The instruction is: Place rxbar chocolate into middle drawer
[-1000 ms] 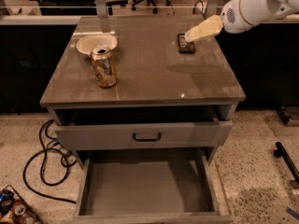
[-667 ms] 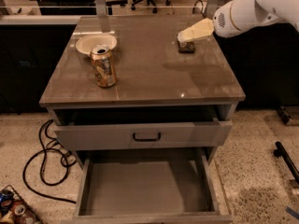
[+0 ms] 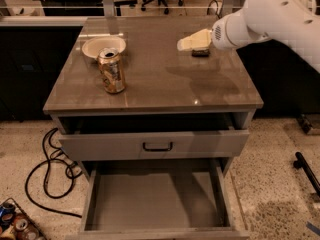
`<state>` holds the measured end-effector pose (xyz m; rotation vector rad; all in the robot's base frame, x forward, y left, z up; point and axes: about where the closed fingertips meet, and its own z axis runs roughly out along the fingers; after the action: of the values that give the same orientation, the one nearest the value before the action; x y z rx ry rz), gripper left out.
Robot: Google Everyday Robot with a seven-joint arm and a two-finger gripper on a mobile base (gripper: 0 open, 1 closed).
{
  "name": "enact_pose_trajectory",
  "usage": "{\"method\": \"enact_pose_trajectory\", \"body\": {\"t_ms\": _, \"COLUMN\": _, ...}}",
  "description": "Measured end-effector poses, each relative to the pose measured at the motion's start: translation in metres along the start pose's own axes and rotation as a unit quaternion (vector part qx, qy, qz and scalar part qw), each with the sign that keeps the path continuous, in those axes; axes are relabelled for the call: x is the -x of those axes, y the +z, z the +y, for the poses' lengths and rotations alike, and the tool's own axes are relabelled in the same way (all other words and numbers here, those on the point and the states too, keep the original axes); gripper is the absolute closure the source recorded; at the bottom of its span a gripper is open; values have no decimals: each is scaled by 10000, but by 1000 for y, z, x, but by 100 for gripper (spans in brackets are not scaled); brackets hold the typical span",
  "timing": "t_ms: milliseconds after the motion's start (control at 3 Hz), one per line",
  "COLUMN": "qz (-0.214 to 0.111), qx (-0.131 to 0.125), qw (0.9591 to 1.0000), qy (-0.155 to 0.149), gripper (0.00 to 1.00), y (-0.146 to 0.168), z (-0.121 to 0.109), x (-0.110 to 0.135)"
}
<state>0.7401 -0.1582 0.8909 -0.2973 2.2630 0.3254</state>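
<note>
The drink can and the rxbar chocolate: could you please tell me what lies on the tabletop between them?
In the camera view, only bare tabletop lies between the can and the rxbar chocolate; the gripper is right at the bar, covering part of it.

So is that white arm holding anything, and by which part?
No, nothing: the pale gripper hangs open over the small black snack bar on the tabletop.

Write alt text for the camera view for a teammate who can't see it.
The gripper is low over the rxbar chocolate at the back right of the cabinet top, the bar partly hidden beneath it. The middle drawer stands pulled out below, nothing visible inside; a gold can and a pale bowl sit at left.
</note>
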Motion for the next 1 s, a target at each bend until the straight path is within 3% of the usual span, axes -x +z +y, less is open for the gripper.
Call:
{"method": "enact_pose_trajectory", "body": {"t_ms": 333, "qz": 70, "qx": -166, "qw": 9996, "qy": 237, "gripper": 0, "y": 10, "z": -2, "x": -9}}
{"method": "enact_pose_trajectory", "body": {"t_ms": 667, "qz": 67, "qx": -181, "qw": 9995, "qy": 239, "gripper": 0, "y": 14, "z": -1, "x": -9}}
{"method": "enact_pose_trajectory", "body": {"t_ms": 1000, "qz": -57, "qx": -340, "qw": 9993, "qy": 135, "gripper": 0, "y": 45, "z": -7, "x": 1}}
